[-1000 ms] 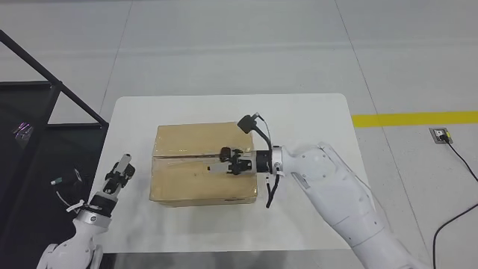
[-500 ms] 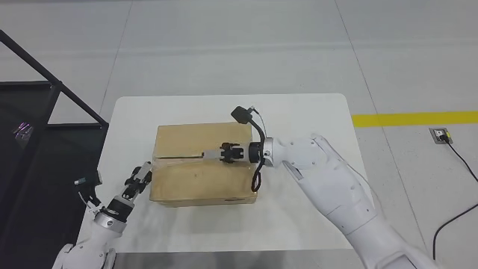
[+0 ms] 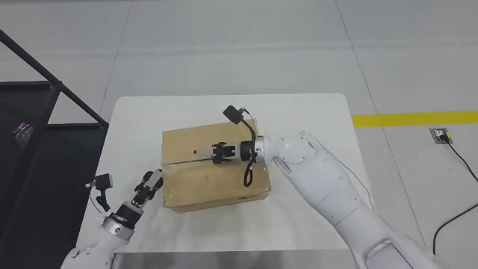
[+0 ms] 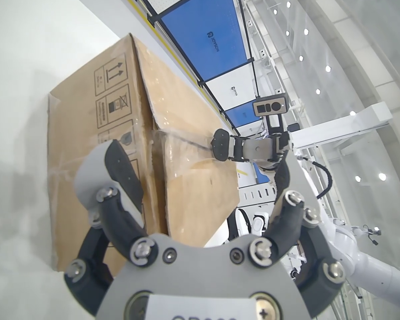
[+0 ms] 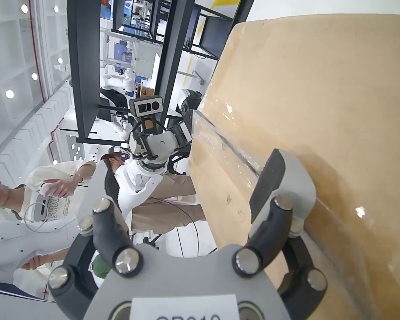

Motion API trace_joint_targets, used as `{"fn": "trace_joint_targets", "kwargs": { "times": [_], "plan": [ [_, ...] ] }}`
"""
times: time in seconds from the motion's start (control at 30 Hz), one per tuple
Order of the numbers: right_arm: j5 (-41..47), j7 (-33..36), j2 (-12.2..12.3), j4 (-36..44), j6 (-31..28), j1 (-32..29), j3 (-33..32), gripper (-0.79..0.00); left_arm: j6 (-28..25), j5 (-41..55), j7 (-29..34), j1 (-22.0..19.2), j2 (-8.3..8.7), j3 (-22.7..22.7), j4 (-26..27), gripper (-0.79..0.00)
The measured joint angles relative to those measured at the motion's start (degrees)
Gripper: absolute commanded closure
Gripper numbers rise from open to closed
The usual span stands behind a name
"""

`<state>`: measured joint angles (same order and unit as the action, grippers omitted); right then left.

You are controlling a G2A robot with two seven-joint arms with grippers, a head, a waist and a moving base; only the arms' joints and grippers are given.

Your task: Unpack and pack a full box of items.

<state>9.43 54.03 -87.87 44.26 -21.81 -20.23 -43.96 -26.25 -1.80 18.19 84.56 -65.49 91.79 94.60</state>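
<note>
White arms (image 3: 328, 187), black cable (image 4: 326, 174); grey left gripper (image 4: 200, 166), silver screws (image 4: 141, 247), possibly rubber pads (image 4: 125, 171).

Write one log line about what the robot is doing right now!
box: flaps down, taped, on table | left hand: open, at box's left side | right hand: open, on top tape seam

A cardboard box (image 3: 213, 172) blocks the middle of the bench (image 3: 314, 119), with open surface along every side. The left claw (image 3: 152, 182) crowds its left side, seemingly touching.

White table (image 3: 314, 112); black frame (image 3: 75, 97) left; perhaps 1 floor socket (image 3: 439, 134).
</note>
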Motion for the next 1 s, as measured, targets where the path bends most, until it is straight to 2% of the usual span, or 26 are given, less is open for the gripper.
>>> {"fn": "trace_joint_targets", "kwargs": {
  "times": [0.53,0.77,1.0],
  "plan": [
    [9.67,3.54,-9.21,-12.94,-3.29,5.54,7.5,-0.785,-0.63,1.2,0.24,0.77,-0.24,-1.31,1.32,-0.785],
    [13.82,4.36,-13.08,-19.7,-6.6,6.87,8.32,-0.785,-1.52,4.98,0.71,1.45,-0.05,1.4,0.13,-0.785],
    [15.65,4.0,-15.32,-24.94,-6.77,8.07,7.89,-0.785,-1.32,7.8,1.48,0.85,0.22,4.28,-2.09,-0.785]
  ]
}}
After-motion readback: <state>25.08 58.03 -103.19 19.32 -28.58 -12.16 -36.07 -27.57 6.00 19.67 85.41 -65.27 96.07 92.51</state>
